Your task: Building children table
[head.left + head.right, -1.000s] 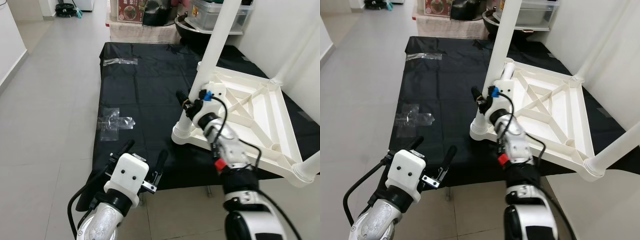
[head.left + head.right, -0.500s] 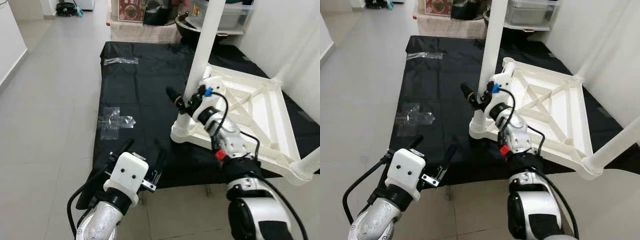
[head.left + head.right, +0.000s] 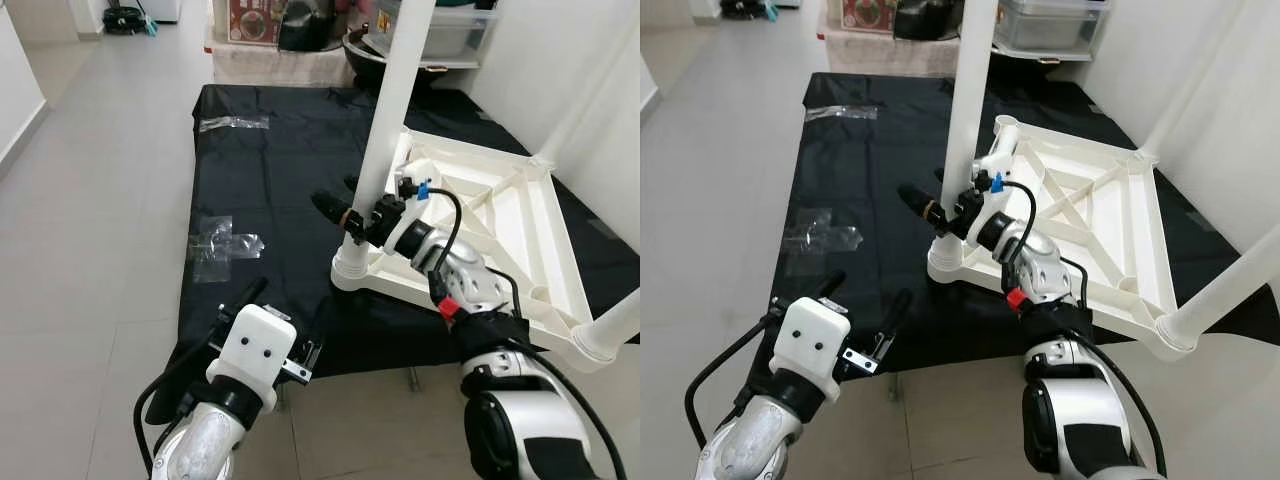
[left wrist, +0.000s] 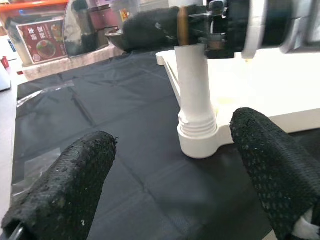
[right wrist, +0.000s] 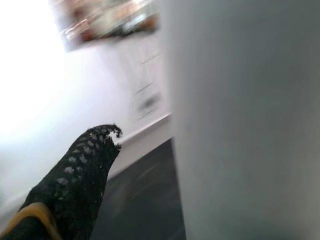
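Since a second ago our right hand [image 3: 345, 208] has swung leftward around the upright white plastic table leg [image 3: 388, 110], and the leg's socket corner now sits a little further left on the black plastic sheet [image 3: 270, 170] than it did. We see one black finger [image 3: 330, 206] of that hand sticking out to the left of the leg while the wrist lies on the other side, so the fingers straddle the leg low down, just above its ribbed collar; we cannot tell whether they press on it. The overturned white plastic children's table top [image 3: 500, 235], with its crossed ribs facing up, lies on the sheet that covers a raised worktop, and a second white leg [image 3: 612, 330] rises from its near right corner. Our left hand [image 3: 275, 325] hangs low at the sheet's near edge, its two fingers spread wide and holding nothing. Crumpled clear wrapping [image 3: 222, 243] rests on the sheet to the left of the table.
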Robot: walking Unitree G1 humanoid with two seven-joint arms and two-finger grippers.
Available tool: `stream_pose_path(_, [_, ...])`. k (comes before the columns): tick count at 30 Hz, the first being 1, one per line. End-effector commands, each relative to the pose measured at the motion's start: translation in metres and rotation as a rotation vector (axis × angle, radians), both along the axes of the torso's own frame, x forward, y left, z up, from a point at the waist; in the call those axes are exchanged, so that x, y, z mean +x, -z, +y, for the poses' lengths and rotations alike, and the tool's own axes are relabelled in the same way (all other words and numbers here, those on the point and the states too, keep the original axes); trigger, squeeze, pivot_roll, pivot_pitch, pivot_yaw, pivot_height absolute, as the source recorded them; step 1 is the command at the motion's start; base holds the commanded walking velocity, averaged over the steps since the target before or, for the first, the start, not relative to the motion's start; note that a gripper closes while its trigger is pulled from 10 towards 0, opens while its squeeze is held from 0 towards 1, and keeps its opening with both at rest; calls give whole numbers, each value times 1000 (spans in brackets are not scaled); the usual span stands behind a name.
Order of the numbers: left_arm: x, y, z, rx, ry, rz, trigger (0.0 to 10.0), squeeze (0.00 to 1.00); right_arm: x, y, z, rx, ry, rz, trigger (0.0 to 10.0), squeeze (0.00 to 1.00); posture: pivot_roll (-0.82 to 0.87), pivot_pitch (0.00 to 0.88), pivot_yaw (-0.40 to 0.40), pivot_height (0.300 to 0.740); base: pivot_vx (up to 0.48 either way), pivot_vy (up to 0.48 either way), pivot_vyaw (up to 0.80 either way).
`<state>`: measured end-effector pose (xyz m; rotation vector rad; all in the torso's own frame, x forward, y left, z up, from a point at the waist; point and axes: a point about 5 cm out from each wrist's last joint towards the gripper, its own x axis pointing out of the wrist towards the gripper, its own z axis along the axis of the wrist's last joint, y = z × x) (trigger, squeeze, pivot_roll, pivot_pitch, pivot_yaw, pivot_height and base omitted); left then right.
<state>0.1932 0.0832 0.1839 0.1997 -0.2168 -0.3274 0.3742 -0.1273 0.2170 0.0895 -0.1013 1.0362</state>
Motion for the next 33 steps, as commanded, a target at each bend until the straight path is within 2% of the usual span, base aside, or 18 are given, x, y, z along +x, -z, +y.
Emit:
stream_pose_path(1, [1, 3, 0, 6, -3, 5, 10000, 0, -5, 2, 13, -37, -149, 9, 10000, 0, 103, 74, -116, 740, 0, 0, 0])
stream_pose_path(2, [1, 2, 0, 6, -3, 4, 10000, 0, -10, 4, 11, -110, -274, 21, 10000, 0, 103, 78, -115, 740, 0, 0, 0])
stream_pose_path(3, [1, 2, 0, 5, -4, 4, 10000, 0, -11, 5, 11, -132, -300, 23, 10000, 0, 103, 78, -115, 740, 0, 0, 0])
stream_pose_path(6, [1, 2, 0, 8, -5, 4, 10000, 0, -5, 2, 16, -165, -263, -13, 10000, 0, 106, 82, -116, 740, 0, 0, 0])
stream_pose_path(8, [0, 2, 0, 8, -5, 4, 10000, 0, 2, -3, 22, -151, -186, -41, 10000, 0, 107, 85, -116, 740, 0, 0, 0])
stream_pose_path(9, [0, 2, 0, 7, -6, 5, 10000, 0, 5, -6, 24, -137, -135, -48, 0, 0, 109, 85, -118, 740, 0, 0, 0])
stream_pose_path(13, [0, 2, 1, 6, -10, 5, 10000, 0, 10, -9, 28, -99, -35, -79, 0, 0, 109, 89, -119, 740, 0, 0, 0])
stream_pose_path(17, [0, 2, 1, 5, -11, 6, 10000, 0, 10, -8, 24, -87, -30, -88, 0, 0, 105, 94, -115, 740, 0, 0, 0])
stream_pose_path(19, [1, 3, 1, 4, -11, 8, 10000, 0, 12, -7, 19, -89, 51, -100, 0, 0, 102, 94, -116, 740, 0, 0, 0])
stream_pose_path(20, [1, 3, 1, 4, -11, 8, 10000, 0, 12, -7, 19, -89, 51, -100, 0, 0, 102, 94, -116, 740, 0, 0, 0])
stream_pose_path(22, [1, 3, 0, 5, -9, 8, 10000, 0, 17, -5, 15, -67, 169, -83, 0, 0, 98, 94, -113, 740, 0, 0, 0])
stream_pose_path(25, [1, 3, 0, 5, -8, 8, 10000, 0, 18, -5, 14, -60, 194, -77, 0, 0, 98, 94, -113, 740, 0, 0, 0])
stream_pose_path(26, [1, 3, 0, 5, -8, 9, 10000, 0, 21, -1, 13, -60, 327, -68, 0, 0, 96, 96, -109, 740, 0, 0, 0])
stream_pose_path(27, [1, 3, 0, 5, -8, 9, 10000, 0, 21, -1, 13, -60, 327, -68, 0, 0, 96, 96, -109, 740, 0, 0, 0])
stream_pose_path(29, [1, 3, 0, 4, -9, 11, 10000, 0, 23, 8, 8, -68, 588, -39, 0, 0, 93, 95, -110, 740, 0, 0, 0])
stream_pose_path(31, [1, 3, 0, 4, -9, 11, 10000, 0, 23, 8, 8, -68, 588, -39, 0, 0, 93, 95, -110, 740, 0, 0, 0])
stream_pose_path(32, [1, 3, 0, 4, -9, 11, 10000, 0, 23, 10, 6, -70, 650, -32, 0, 0, 93, 95, -110, 740, 0, 0, 0])
stream_pose_path(33, [1, 3, 0, 5, -9, 10, 10000, 0, 18, 18, 2, -43, 879, 22, 0, 0, 94, 96, -112, 740, 0, 0, 0])
